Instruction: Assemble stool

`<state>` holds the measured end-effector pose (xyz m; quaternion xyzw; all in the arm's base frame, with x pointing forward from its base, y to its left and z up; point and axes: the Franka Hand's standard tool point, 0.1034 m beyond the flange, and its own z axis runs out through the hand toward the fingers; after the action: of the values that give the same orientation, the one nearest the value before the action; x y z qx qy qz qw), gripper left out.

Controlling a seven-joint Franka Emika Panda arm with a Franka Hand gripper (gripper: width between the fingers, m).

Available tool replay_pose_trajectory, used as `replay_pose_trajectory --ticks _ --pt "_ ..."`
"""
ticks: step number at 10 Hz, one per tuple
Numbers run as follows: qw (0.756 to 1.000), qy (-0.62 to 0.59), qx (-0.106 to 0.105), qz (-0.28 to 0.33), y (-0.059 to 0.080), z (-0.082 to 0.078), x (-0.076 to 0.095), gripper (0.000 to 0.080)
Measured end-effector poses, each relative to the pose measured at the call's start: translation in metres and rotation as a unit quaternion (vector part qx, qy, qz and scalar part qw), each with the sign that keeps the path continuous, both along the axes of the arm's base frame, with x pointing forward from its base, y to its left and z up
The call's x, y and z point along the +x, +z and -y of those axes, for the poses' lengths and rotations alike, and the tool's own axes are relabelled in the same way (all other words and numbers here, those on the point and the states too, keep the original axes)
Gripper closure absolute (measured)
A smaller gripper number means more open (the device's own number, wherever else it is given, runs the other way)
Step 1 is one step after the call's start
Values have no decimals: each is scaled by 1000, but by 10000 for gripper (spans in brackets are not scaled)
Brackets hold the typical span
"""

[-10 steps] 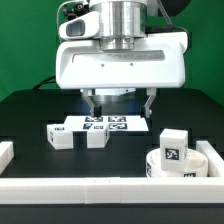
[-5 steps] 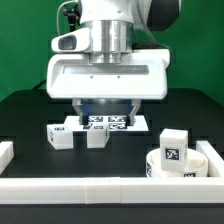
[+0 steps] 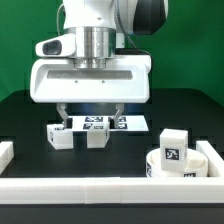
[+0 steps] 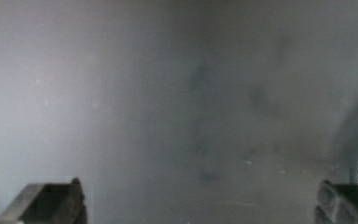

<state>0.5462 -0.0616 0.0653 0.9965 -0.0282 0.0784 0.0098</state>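
The gripper [image 3: 90, 113] hangs wide open, holding nothing, near a white stool leg [image 3: 97, 138] in the middle of the table [image 3: 25, 125]

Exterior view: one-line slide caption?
Arm, jaws open, low over the table by two loose legs; seat and a third leg at the exterior view's right.
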Motion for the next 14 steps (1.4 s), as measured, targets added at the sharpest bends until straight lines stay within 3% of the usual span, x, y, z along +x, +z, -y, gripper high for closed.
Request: replay_pose_trajectory --ticks 2,5,8,13,14 --pt "999 -1 14 -52 -2 -4 -6 151" --pt "979 -77 38 -184 -11 -12 -23 151" --pt "960 -60 51 -268 -11 -14 -23 151" --pt "899 -78 64 -426 -22 1 -46 151" --pt "903 -78 61 -419 -28 -1 -44 151"
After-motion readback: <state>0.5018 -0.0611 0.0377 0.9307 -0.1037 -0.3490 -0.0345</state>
